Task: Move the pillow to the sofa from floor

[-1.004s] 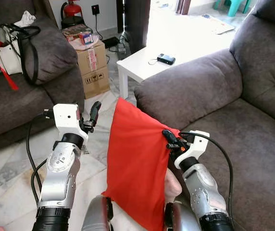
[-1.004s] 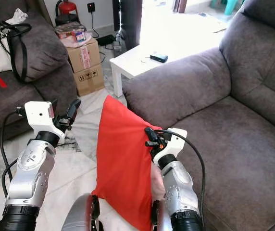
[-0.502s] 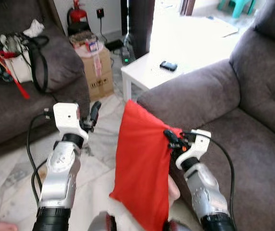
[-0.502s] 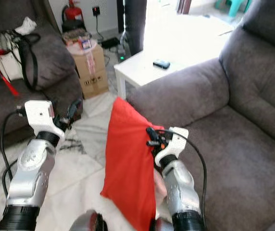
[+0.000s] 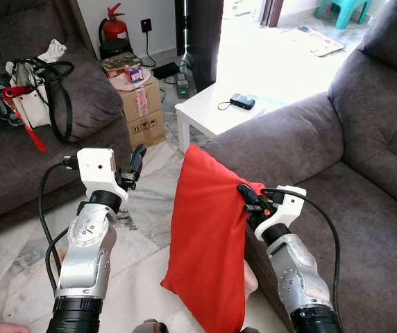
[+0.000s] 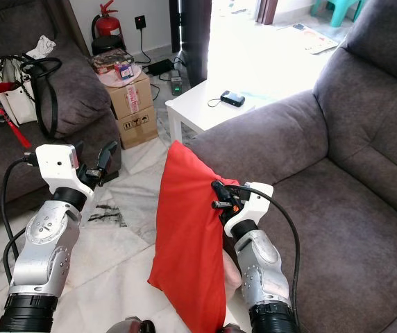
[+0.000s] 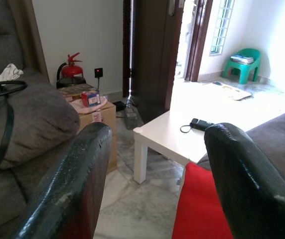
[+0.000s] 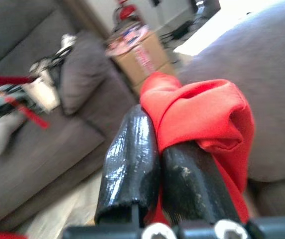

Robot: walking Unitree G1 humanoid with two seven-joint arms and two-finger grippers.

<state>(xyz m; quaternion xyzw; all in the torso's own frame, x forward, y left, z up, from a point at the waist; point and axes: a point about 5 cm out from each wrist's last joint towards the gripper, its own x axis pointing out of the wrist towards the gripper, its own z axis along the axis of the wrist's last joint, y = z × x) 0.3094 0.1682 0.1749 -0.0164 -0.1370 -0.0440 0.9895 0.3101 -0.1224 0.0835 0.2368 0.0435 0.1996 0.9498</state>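
Note:
A red pillow [image 5: 209, 243] hangs upright in front of me, off the floor, beside the arm of the grey sofa [image 5: 365, 208] on my right. My right gripper [image 5: 245, 193] is shut on the pillow's upper right edge; in the right wrist view its fingers [image 8: 132, 159] pinch bunched red fabric [image 8: 202, 109]. My left gripper [image 5: 138, 158] is raised to the left of the pillow, apart from it, open with nothing between its fingers [image 7: 72, 184].
A white side table [image 5: 219, 114] with a small black device [image 5: 241, 103] stands beyond the sofa arm. Cardboard boxes [image 5: 139, 104] and a fire extinguisher [image 5: 114, 28] are at the back. A second grey sofa [image 5: 18, 152] with a handbag [image 5: 32, 94] lies left. Marble floor [image 5: 18, 277] lies below.
The camera has shifted, so the whole scene sits differently. The pillow stays pinched in my right gripper and hangs higher. My left gripper has risen too.

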